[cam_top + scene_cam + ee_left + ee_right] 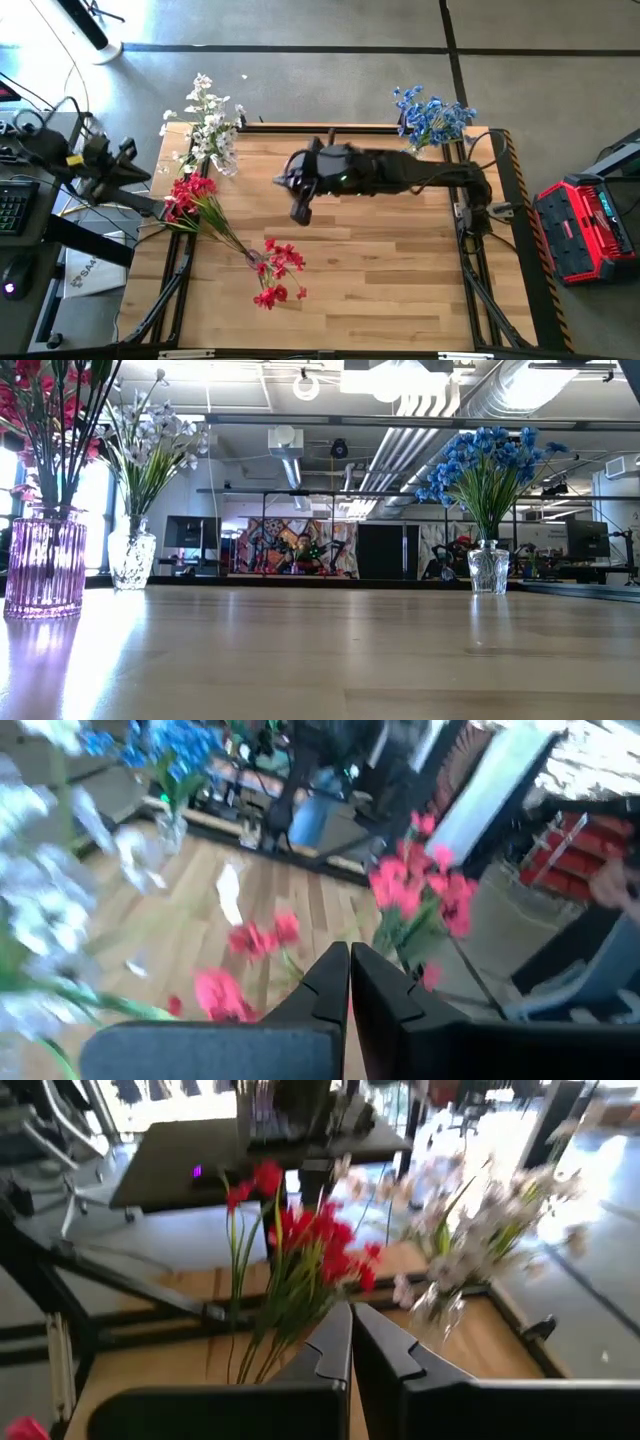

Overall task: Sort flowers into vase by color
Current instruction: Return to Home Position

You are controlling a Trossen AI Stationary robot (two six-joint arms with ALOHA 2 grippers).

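Red flowers (275,270) stand in the purple vase on the wooden counter (400,290), in neither gripper. The right gripper (300,212), fingers together and empty, hangs well apart from the purple vase (45,572); the left gripper (348,952), likewise closed, is farther from it. Both are moving, nothing to carry. That ribbed glass holds the red bunch (190,192) — thin wiry stems.

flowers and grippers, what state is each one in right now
red flowers: standing in the purple vase, stems splayed wide
white flowers: standing in the left clear vase
blue flowers: standing in the right clear vase
left gripper: shut, empty, beside the table's left edge
right gripper: shut, empty, held above the table's middle
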